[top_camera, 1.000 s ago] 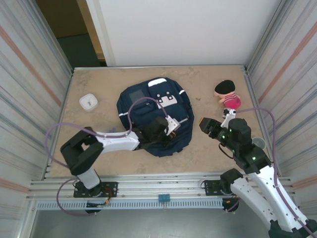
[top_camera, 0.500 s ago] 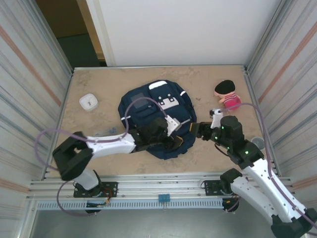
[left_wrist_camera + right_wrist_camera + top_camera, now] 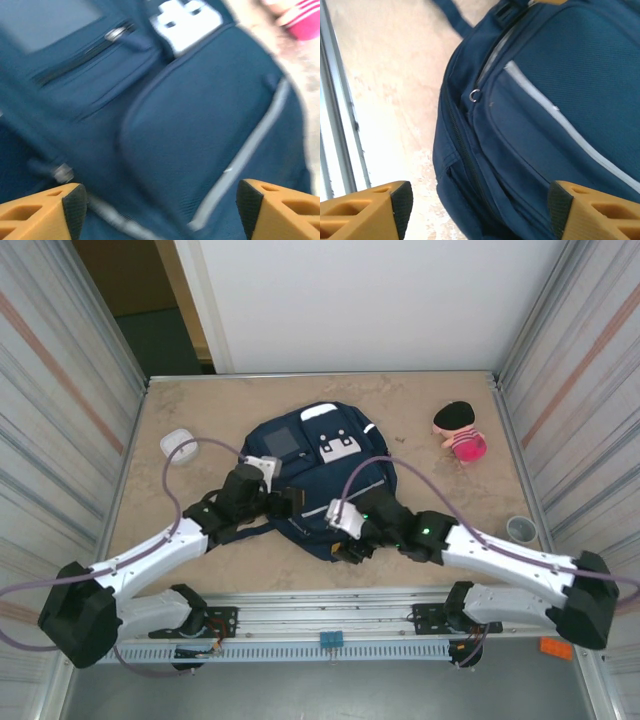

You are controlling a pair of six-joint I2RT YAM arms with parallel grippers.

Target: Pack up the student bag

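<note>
The student bag (image 3: 325,465) is a navy backpack lying flat mid-table, with a grey square patch (image 3: 282,441) and a white patch (image 3: 340,448). My left gripper (image 3: 286,502) hangs over the bag's left near part. Its jaws stand open in the left wrist view (image 3: 161,210), with the blurred front pocket and a pale stripe (image 3: 250,150) below them. My right gripper (image 3: 352,543) is at the bag's near edge. It is open too (image 3: 481,207), straddling the bag's side zipper (image 3: 465,155) and the edge of the bag (image 3: 555,100). Neither holds anything.
A doll in pink with black hair (image 3: 459,430) lies at the back right and shows blurred in the left wrist view (image 3: 300,25). A small white square box (image 3: 178,445) sits far left. A small grey cup (image 3: 520,528) is at the right edge. Metal walls close in both sides.
The left gripper pulled back from the bag's near right part to its left side. The right arm swung left from beside the doll to the bag's near edge.
</note>
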